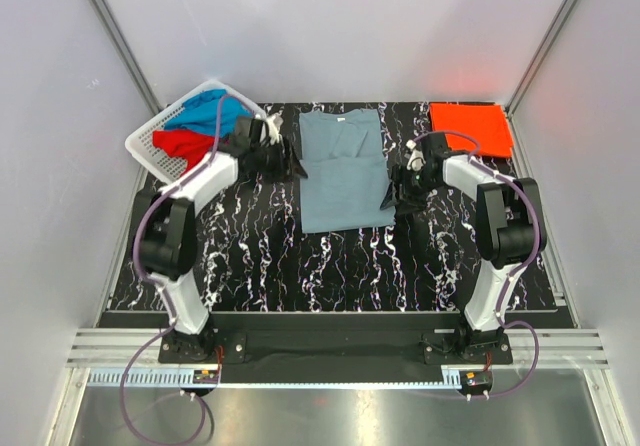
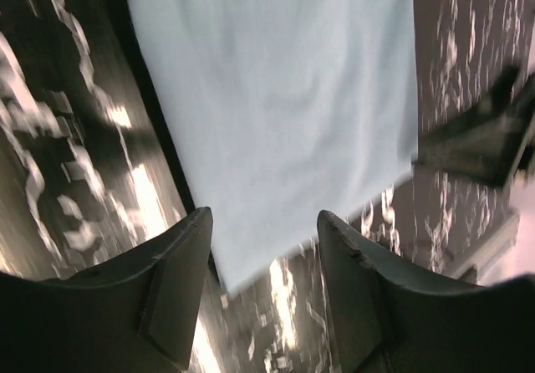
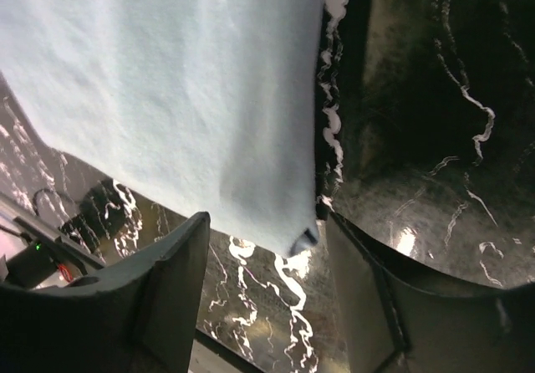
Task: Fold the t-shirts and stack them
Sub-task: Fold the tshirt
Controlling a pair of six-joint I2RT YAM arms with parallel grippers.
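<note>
A dull grey-blue t-shirt (image 1: 342, 171) lies flat in the middle of the table, folded into a rectangle. My left gripper (image 1: 298, 169) is open and empty at its left edge; in the left wrist view the cloth (image 2: 276, 105) lies just beyond the open gripper (image 2: 263, 256). My right gripper (image 1: 391, 199) is open and empty at the shirt's right edge, near its front corner (image 3: 209, 97); that gripper (image 3: 263, 247) holds nothing. An orange-red t-shirt (image 1: 472, 128) lies folded at the back right. A bright blue t-shirt (image 1: 215, 114) and a red t-shirt (image 1: 180, 144) lie crumpled in the basket.
The white slotted basket (image 1: 138, 146) stands at the back left corner. The table top (image 1: 330, 266) is black with white marbling. Grey walls close in the left, right and back sides. My right gripper also shows in the left wrist view (image 2: 485, 139).
</note>
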